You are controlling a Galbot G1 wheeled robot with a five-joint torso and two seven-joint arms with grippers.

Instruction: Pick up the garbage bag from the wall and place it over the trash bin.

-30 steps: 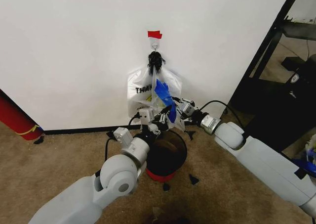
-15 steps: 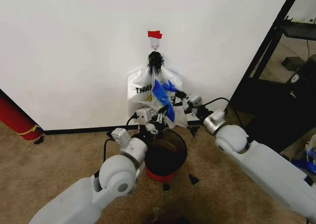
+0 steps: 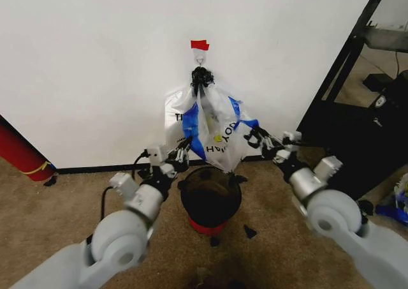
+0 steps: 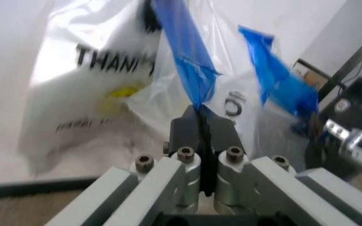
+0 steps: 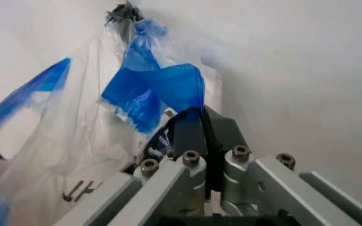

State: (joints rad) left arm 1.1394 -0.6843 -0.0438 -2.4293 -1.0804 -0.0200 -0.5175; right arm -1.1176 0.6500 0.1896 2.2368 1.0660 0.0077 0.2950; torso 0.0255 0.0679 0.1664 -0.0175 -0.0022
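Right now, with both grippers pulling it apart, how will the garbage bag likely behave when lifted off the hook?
The garbage bag is thin and crinkled, so probably floppy and very light. It hangs stretched between the left gripper and right gripper, so it would likely sag if released. The film looks smooth, perhaps slippery and tearable at the hook.

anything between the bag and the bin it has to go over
Nothing visible. The translucent whitish plastic garbage bag with blue patches hangs spread between the left claw and right claw, directly above the round black mesh trash bin. Its top is tied at the small wall hook.
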